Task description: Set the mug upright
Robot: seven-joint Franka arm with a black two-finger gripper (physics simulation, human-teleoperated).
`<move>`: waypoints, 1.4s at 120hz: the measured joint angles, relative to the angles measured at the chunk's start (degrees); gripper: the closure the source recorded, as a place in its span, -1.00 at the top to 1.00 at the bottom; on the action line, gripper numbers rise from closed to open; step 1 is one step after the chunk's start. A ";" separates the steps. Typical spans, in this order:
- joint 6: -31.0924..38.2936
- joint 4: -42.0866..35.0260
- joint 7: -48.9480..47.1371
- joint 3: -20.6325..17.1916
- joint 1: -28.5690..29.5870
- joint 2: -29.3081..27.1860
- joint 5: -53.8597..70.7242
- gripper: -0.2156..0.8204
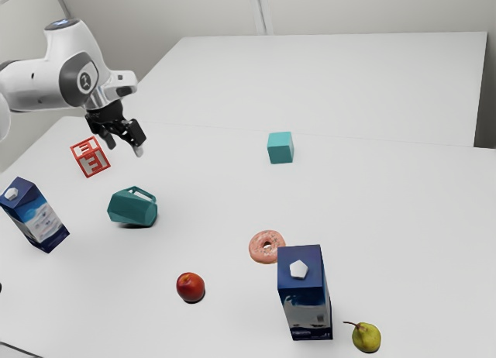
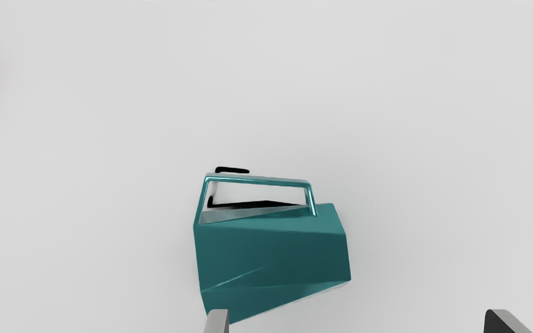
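Pale walls (image 1: pixel 349 9) stand behind a big white table (image 1: pixel 403 203); the white arm (image 1: pixel 66 83) comes in from the exterior view's left, and its black gripper (image 1: pixel 125 145) hangs up over the table; its two fingers are wide apart, with a big gap, and they have hold of nothing.

The mug (image 1: pixel 133 208) is blue-green and lies on its side on the table, so it is not upright; it is near the gripper, but lower down; its handle (image 2: pixel 259 179) is a thin loop with corners, and in the wrist view it is on the side of the mug away from the fingertips; one fingertip is seen over the edge of the mug, and the other is out over plain table.

Near the mug are a red and white block (image 1: pixel 91 157) and a tall blue carton (image 1: pixel 37 217) with a white cap; a round red fruit (image 1: pixel 190 287) sits a bit nearer the front; farther to the exterior view's right are a blue-green cube (image 1: pixel 280 148), a pink donut (image 1: pixel 258 253), a second blue carton (image 1: pixel 308 304) just beside the donut, and a green pear (image 1: pixel 366 339) near that carton.
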 joint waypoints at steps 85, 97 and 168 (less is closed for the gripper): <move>-0.88 1.90 21.08 -1.96 17.38 11.74 -20.08 0.58; -2.59 2.10 25.04 -2.10 19.38 14.00 -23.13 0.58; -15.58 4.30 38.58 -2.22 23.73 20.32 -41.25 0.49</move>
